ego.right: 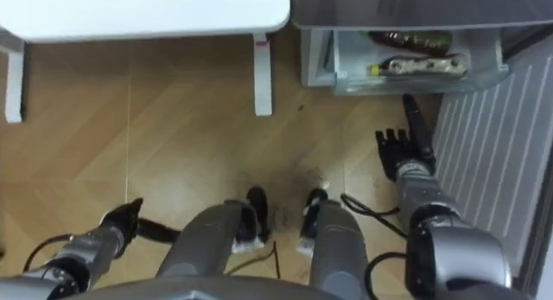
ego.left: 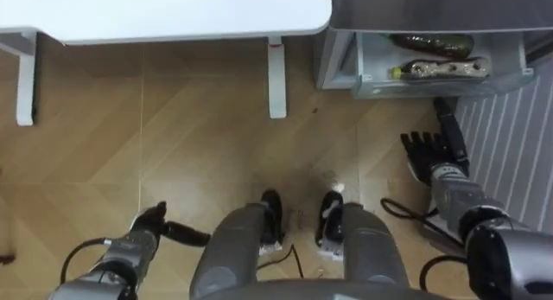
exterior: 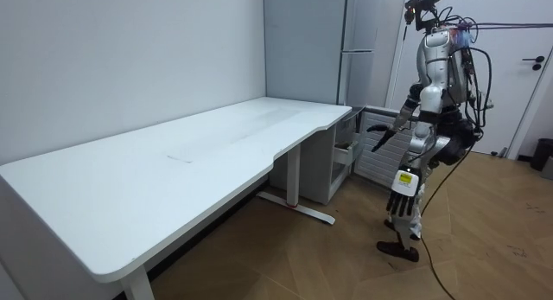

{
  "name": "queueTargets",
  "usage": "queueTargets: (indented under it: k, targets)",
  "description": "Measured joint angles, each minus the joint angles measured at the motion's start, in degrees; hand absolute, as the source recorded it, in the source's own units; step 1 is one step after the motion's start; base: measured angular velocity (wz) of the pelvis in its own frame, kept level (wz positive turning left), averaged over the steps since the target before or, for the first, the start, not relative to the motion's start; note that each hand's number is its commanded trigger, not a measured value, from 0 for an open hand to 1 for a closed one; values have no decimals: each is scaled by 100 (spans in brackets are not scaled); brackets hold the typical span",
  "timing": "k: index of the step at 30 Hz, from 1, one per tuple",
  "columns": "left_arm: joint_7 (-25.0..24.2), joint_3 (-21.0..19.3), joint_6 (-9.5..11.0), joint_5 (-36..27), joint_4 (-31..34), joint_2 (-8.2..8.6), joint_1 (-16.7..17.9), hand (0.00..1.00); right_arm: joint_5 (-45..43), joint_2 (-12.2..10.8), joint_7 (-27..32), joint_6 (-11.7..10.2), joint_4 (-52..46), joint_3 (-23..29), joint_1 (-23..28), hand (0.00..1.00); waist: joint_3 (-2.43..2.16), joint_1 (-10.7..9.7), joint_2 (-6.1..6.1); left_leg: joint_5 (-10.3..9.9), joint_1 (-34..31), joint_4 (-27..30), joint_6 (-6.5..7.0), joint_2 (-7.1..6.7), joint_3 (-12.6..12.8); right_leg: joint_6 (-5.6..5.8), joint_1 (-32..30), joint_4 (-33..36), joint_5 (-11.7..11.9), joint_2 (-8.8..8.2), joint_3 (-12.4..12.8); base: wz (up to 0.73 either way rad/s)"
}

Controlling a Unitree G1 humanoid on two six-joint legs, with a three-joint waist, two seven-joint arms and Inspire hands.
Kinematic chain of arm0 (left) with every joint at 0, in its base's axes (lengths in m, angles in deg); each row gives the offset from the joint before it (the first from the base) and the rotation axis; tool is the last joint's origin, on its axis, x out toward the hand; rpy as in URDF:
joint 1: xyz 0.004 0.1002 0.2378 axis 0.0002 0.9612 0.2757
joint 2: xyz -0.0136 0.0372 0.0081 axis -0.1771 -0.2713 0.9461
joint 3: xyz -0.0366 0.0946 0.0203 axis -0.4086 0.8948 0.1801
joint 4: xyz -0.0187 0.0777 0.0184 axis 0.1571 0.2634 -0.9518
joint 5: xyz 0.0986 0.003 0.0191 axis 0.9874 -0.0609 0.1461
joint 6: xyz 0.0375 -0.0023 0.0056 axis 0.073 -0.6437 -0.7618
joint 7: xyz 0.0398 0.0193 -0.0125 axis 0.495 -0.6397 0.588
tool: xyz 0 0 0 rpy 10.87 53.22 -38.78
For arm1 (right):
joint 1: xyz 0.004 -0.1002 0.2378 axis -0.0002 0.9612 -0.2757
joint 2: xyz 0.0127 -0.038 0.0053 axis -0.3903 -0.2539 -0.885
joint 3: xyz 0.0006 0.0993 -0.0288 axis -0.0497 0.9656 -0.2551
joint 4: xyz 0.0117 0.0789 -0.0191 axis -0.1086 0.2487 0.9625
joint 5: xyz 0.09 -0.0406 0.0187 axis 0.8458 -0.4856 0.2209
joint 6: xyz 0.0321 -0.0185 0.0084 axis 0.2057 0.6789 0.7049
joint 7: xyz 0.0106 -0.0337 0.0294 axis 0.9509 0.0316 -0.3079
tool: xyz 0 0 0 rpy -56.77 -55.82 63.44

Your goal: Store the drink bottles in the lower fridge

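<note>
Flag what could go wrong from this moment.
1. The right robot hand, open and empty, hangs close to the open fridge drawer; a forward swing could knock its front.
2. The bottles lie on their sides in the drawer; a hard push shut might roll them.

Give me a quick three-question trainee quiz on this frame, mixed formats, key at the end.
1. Fill in: in the eye views, the white table stands to the ____ of the open fridge drawer.
2. Pick one: the bottles lie A) on the white table, B) in the open fridge drawer, C) on the floor.
3. True or false: the right hand is shut on a bottle.

Key: 1 left. 2 B. 3 false: the right hand is open and empty, over the floor just short of the drawer.
</note>
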Motion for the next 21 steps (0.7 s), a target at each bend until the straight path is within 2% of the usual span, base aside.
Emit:
queueTargets:
  k: [2, 4, 7, 10, 13, 17, 19, 21]
  targets:
    - [81, 12, 90, -245, -8, -47, -36, 0, 34, 181, -2, 9, -5, -1, -335, 0, 24, 38, -36, -118, -478, 406, 5, -6, -7, -32, -457, 435, -122, -76, 29, 12]
    - [149, 55, 82, -459, -9, -115, -30, 0, 53, 344, -11, 7, -43, -17, -484, 0, 37, 121, -60, -245, -792, 768, -19, -4, -47, -58, -734, 738, -229, -79, 36, 4]
    - [314, 244, 67, -560, -10, -192, 9, 0, 98, 581, -16, -19, -263, -114, -590, 0, 35, 216, -89, -301, -1280, 1133, -43, -2, -144, -99, -1148, 1039, -295, -101, -26, 12]
    - [349, 384, 0, -561, -2, -190, 66, 0, 235, 757, -16, -45, -344, -218, -695, 0, 29, 311, -102, -405, -1702, 1558, -29, -11, -199, -133, -1507, 1435, -421, -180, -74, 12]
    - [419, 382, 3, -726, -1, -239, 210, 0, 298, 775, 4, -117, -467, -224, -677, 0, 12, 332, -150, -544, -2079, 1982, -56, -16, -262, -163, -1817, 1820, -562, -236, -127, 11]
    - [467, 467, -18, -800, 8, -241, 297, 0, 300, 798, 72, -219, -472, -242, -691, 0, 12, 353, -218, -626, -2362, 2397, -50, -34, -357, -203, -2003, 2217, -714, -368, -224, 15]
    - [472, 500, -13, -962, 15, -243, 296, 0, 309, 802, 128, -246, -471, -253, -691, 0, 15, 347, -226, -639, -2419, 2494, -57, -101, -431, -187, -2015, 2313, -762, -404, -280, 16]
    - [472, 506, -12, -1089, 34, -244, 309, 0, 368, 804, 191, -257, -479, -282, -699, 0, 5, 385, -264, -636, -2462, 2541, -62, -105, -434, -196, -2051, 2370, -812, -428, -288, 7]
